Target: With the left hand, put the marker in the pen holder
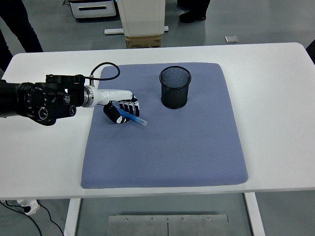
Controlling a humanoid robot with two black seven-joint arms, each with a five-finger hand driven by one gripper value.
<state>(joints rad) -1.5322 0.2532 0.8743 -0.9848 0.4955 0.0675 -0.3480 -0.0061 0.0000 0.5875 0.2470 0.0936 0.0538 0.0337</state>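
I see the left hand [120, 109] over the left part of the blue mat [167, 147], its fingers curled around the blue marker [133, 117]. The marker lies tilted in the grasp, and its free end points to the right and toward the near edge, low over the mat. The black mesh pen holder [175, 87] stands upright on the far part of the mat, to the right of the hand and clearly apart from it. Between them I see only bare mat. The mat lies on the white table [275, 98]. Behind the table stands a cardboard box [143, 41].
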